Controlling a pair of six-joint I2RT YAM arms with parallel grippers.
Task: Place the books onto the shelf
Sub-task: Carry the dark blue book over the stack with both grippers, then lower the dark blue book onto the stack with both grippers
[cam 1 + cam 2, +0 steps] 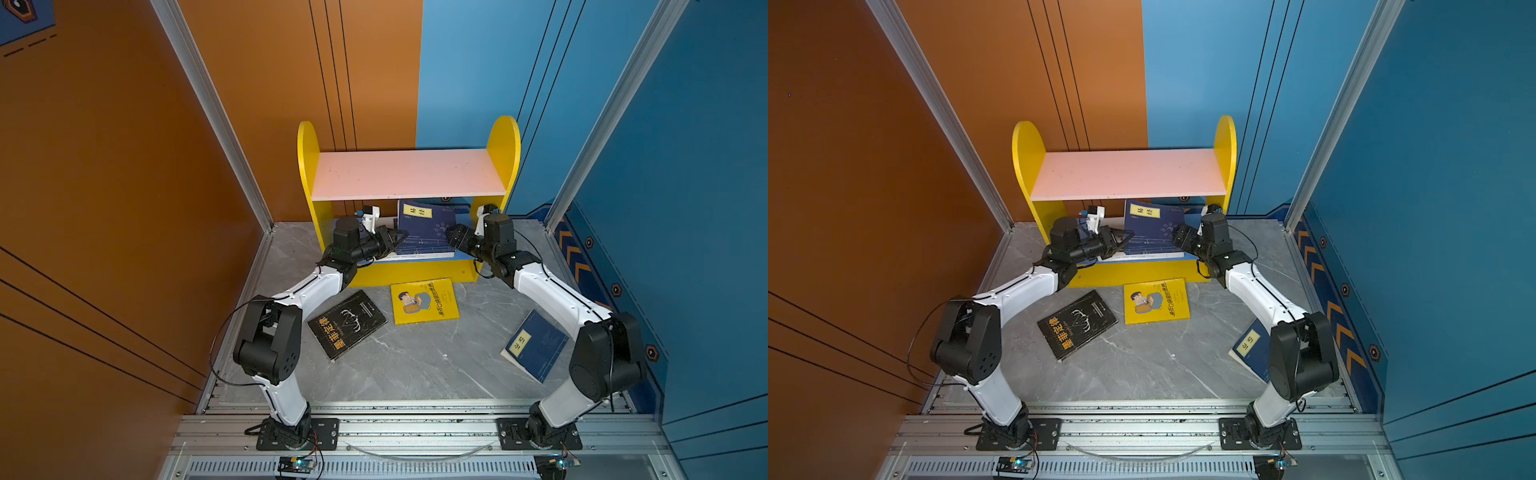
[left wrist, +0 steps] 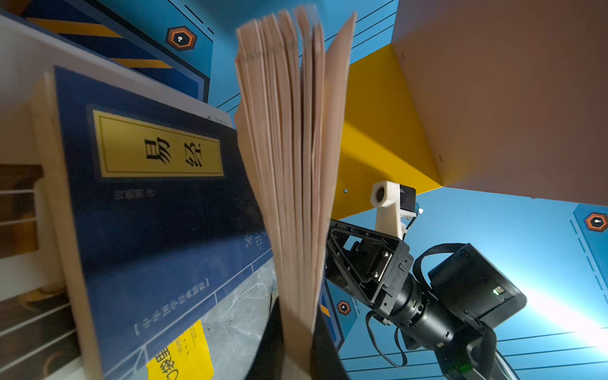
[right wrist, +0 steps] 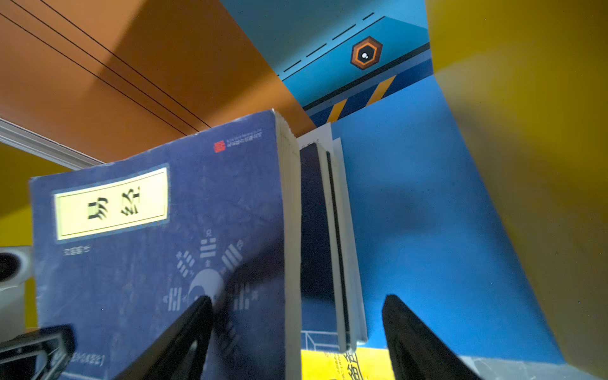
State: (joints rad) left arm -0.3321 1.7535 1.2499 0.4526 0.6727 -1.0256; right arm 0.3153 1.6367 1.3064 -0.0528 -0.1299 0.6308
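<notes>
My left gripper point(image 1: 401, 240) pinches a paperback's fanned pages point(image 2: 289, 164); my right gripper point(image 1: 452, 237), spread, should steady the navy book point(image 1: 426, 226) upright on the shelf point(image 1: 409, 272).

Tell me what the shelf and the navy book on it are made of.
The shelf looks like painted wood or fibreboard: flat panels, opaque matte yellow and pink. The navy book seems to be a paperback: thin card cover, slightly scuffed print. The fanned pages in the left wrist view look like uncoated cream paper.
</notes>
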